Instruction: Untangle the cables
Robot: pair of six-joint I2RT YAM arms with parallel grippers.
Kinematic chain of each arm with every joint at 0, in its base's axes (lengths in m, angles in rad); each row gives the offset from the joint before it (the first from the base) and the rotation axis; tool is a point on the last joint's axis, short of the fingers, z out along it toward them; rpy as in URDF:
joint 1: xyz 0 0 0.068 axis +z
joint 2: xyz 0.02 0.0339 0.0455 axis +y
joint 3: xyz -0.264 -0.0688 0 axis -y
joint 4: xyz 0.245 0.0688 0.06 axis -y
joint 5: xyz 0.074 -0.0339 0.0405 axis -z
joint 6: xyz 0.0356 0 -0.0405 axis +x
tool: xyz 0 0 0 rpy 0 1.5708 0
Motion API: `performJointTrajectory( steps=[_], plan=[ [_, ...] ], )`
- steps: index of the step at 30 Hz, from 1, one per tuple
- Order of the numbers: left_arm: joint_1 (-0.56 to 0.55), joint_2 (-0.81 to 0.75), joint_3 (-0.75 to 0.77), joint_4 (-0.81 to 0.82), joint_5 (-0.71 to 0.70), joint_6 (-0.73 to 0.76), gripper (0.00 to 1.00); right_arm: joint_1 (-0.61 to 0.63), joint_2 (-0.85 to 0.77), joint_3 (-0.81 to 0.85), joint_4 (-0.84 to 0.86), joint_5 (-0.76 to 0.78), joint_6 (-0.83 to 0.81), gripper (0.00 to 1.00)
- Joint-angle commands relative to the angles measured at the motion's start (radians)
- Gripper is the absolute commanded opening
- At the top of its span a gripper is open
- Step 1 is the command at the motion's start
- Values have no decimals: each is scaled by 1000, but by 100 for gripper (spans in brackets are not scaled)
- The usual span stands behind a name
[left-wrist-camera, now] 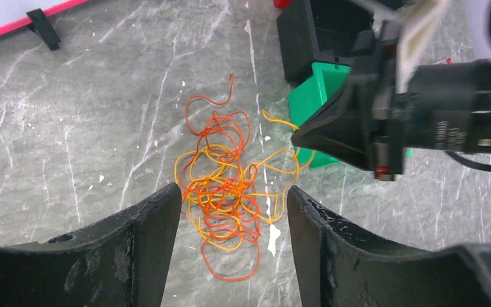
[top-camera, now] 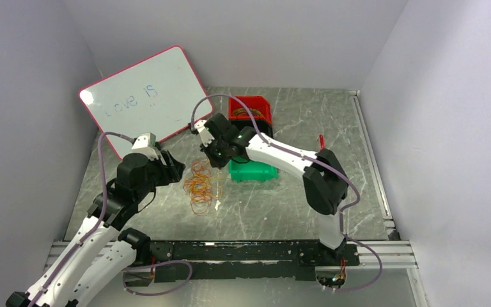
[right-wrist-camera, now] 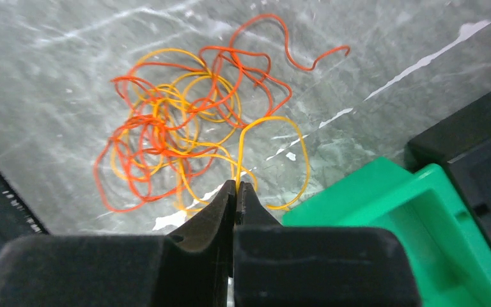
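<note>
Lying in a loose clump on the grey marbled desk (top-camera: 281, 211), about midway between the two arms, the cables (top-camera: 199, 184) are a knot of thread-fine orange, yellow and reddish loops, with one reddish end trailing off toward the far side. The right arm (top-camera: 281, 157) reaches in from the right across the green bin (top-camera: 254, 171). At the tangle's right edge the right jaws are pressed together, pinching a single yellow loop (right-wrist-camera: 275, 119) that rises out of the clump and arcs over toward the bin. The right wrist view shows the strand running straight into the seam between the closed tips. The left arm (top-camera: 134, 179) comes in from the left, and the left jaws stand apart, gripping nothing. In the left wrist view their two dark fingers (left-wrist-camera: 147, 236) frame the near half of the clump from above; the tips do not touch any wire. The green bin sits just right of the cables, a black bin (left-wrist-camera: 313, 38) stands directly behind it, and a red bin (top-camera: 249, 105) lies farther back. A pink-edged whiteboard (top-camera: 142, 96) leans against the far left wall.
</note>
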State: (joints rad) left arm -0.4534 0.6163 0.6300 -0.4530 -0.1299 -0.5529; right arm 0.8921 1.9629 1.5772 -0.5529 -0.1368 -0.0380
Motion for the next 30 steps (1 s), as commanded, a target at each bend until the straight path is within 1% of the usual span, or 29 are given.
performJointTrajectory(
  steps=[1,3,6,8,10,16,21,26,30],
  plan=[
    [-4,-55,36,67,20,68,68,1,-106,39,-45,-43,26,0],
    [-4,-95,36,115,29,111,70,-1,-143,50,-54,-63,42,0],
    [-3,-117,32,188,44,162,74,-13,-189,60,-42,-146,80,0],
    [-4,-107,34,226,60,175,78,-26,-211,76,-33,-185,118,0],
    [-4,-85,36,260,91,219,80,-38,-228,91,-20,-217,155,0],
    [-3,-31,0,424,211,230,89,-54,-247,154,-32,-271,207,0],
    [-3,-2,-6,506,260,263,92,-60,-241,180,-56,-299,217,0],
    [-4,18,-12,572,327,284,93,-68,-262,166,-11,-338,263,0],
    [-3,53,-30,638,411,271,93,-70,-265,170,16,-351,294,0]
  ],
)
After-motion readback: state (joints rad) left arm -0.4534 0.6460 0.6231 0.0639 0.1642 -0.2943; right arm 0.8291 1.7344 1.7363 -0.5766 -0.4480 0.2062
